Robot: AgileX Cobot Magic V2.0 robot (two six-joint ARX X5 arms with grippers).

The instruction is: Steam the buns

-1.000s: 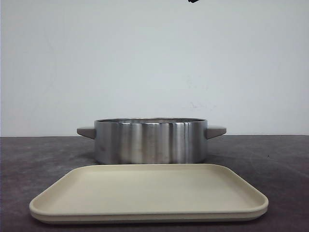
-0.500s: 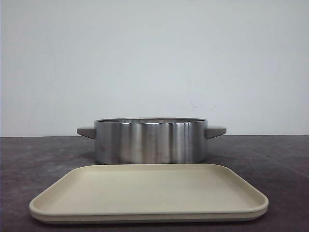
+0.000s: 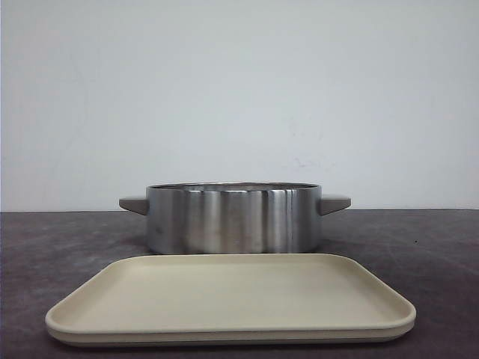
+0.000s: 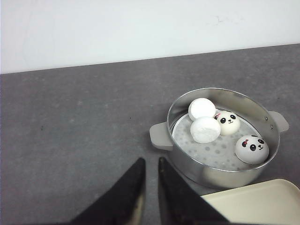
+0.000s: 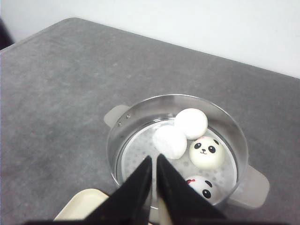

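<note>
Four buns lie in a round steel steamer pot (image 3: 232, 221), and the front view does not show inside it. In the left wrist view, two buns show panda faces (image 4: 227, 123) (image 4: 252, 149) and two show only plain white (image 4: 202, 108) (image 4: 205, 130). In the right wrist view they are two panda buns (image 5: 206, 152) (image 5: 201, 187) and two plain white ones (image 5: 191, 123) (image 5: 169, 141). My left gripper (image 4: 151, 162) is shut and empty, above the table beside the pot's handle. My right gripper (image 5: 153, 159) is shut and empty, high above the pot's near rim.
A flat beige tray (image 3: 224, 329) lies on the dark table in front of the pot, with nothing on it. It also shows in the left wrist view (image 4: 253, 201) and in the right wrist view (image 5: 82, 206). A white wall stands behind the table.
A dark arm part at the top edge of the front view earlier has gone out of view. The pot and tray have not moved.
</note>
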